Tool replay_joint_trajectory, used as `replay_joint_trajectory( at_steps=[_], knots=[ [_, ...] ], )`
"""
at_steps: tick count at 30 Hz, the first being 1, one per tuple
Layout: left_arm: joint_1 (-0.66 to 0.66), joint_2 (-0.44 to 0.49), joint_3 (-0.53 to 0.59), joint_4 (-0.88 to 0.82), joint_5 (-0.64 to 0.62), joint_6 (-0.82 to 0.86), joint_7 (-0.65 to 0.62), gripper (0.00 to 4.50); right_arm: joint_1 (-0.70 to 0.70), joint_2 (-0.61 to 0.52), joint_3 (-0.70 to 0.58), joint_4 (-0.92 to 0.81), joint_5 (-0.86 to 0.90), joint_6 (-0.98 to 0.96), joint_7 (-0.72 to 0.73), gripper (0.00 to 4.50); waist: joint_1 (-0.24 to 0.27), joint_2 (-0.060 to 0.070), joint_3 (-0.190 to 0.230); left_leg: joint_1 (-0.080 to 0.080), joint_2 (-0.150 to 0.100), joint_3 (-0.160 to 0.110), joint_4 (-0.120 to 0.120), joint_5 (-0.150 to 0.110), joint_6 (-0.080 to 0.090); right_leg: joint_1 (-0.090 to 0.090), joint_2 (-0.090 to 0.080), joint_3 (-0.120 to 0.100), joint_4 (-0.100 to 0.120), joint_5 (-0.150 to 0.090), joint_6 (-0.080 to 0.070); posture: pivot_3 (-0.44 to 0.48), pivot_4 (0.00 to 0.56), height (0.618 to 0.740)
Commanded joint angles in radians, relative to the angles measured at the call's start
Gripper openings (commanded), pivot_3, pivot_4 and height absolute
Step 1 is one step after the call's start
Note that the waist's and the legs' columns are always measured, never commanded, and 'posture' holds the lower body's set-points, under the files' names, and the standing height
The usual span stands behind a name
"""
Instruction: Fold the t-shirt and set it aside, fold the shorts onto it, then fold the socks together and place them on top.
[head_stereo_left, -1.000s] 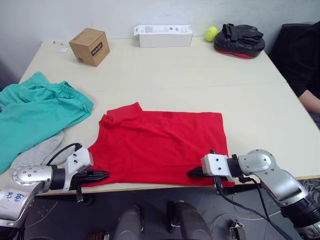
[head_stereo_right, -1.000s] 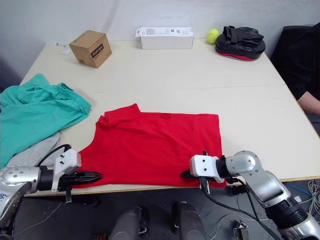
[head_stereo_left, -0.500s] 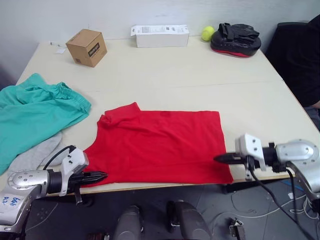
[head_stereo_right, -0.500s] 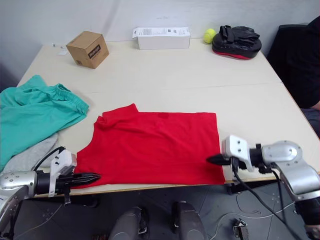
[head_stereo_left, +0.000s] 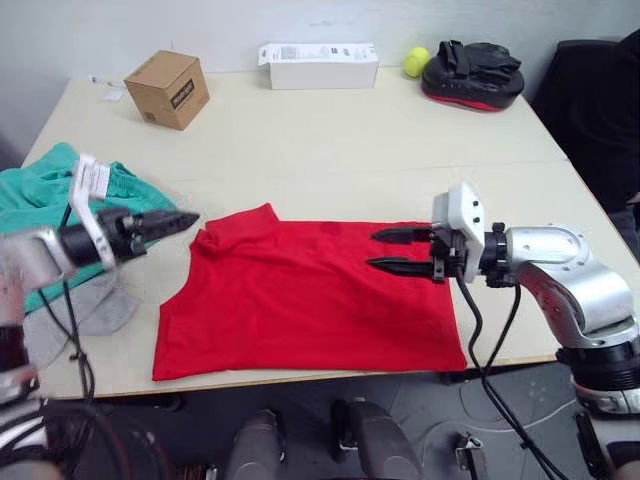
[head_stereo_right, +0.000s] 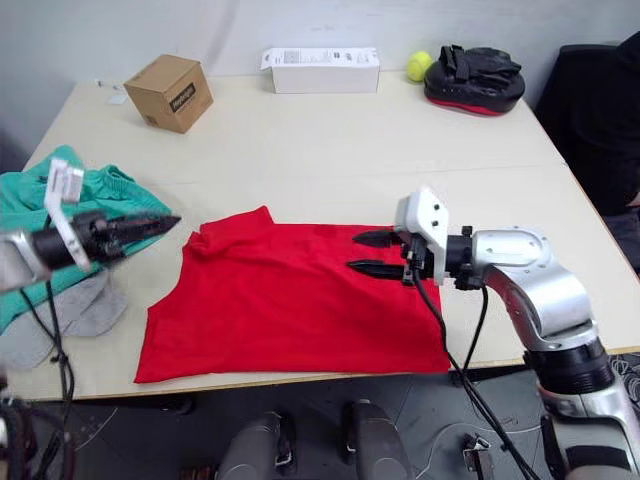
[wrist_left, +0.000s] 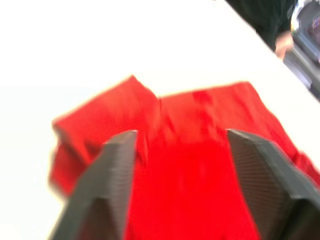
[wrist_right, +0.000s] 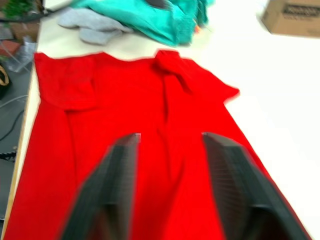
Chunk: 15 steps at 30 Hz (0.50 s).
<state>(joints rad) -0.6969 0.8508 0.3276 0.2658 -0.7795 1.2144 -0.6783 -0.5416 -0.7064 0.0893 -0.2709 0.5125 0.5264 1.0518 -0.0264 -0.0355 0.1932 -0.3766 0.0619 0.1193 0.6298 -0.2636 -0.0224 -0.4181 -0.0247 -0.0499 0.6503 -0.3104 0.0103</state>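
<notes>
The t-shirt (head_stereo_left: 310, 295) lies flat near the front edge of the counter (head_stereo_left: 400, 150), long axis running side to side, collar end toward my left. My right hand (head_stereo_left: 385, 250) hovers over the shirt's right far corner, fingers apart, holding nothing. My left hand (head_stereo_left: 180, 219) hangs just off the collar corner, above the shorts (head_stereo_left: 30, 190); its wrist view shows the fingers apart, empty. Each hand is nearest its own far corner. The socks (head_stereo_left: 95, 310) sit beside the shorts.
</notes>
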Motion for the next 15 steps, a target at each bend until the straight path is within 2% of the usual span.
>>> replay_joint_trajectory(
  at_steps=[1, 4, 9, 15],
  knots=[
    [-0.175, -0.038, -0.064, 0.267, 0.099, 0.034, 0.063, 4.49, -0.029, 0.022, 0.005, -0.046, 0.007, 0.008, -0.017, 3.37, -0.002, -0.001, 0.000, 0.000, 0.000, 0.001, 0.000, 0.000, -0.001, -0.001, 0.000, 0.001, 0.001, 0.000, 0.000, 0.000, 0.150, 0.740],
    [-0.299, -0.073, -0.121, 0.468, 0.187, 0.002, 0.073, 4.50, -0.024, 0.032, 0.009, -0.068, -0.001, 0.003, -0.035, 4.47, -0.003, -0.002, 0.001, -0.001, 0.000, 0.002, 0.001, 0.000, -0.001, -0.003, 0.000, 0.001, 0.002, -0.001, 0.001, 0.000, 0.150, 0.740],
    [-0.435, -0.116, -0.151, 0.721, 0.306, -0.094, 0.101, 4.50, 0.017, 0.025, -0.010, -0.128, 0.013, 0.018, -0.057, 4.47, -0.002, -0.002, 0.001, -0.015, 0.000, 0.005, 0.007, 0.001, -0.004, -0.020, 0.000, 0.002, 0.010, -0.001, 0.000, 0.000, 0.150, 0.740],
    [-0.520, -0.144, -0.145, 0.878, 0.377, -0.117, 0.096, 4.50, 0.066, 0.002, -0.039, -0.191, 0.032, 0.044, -0.075, 4.47, -0.002, -0.003, 0.001, -0.016, 0.000, 0.005, 0.012, 0.002, -0.003, -0.021, 0.000, 0.002, 0.013, -0.002, 0.000, 0.000, 0.150, 0.740]
  ],
)
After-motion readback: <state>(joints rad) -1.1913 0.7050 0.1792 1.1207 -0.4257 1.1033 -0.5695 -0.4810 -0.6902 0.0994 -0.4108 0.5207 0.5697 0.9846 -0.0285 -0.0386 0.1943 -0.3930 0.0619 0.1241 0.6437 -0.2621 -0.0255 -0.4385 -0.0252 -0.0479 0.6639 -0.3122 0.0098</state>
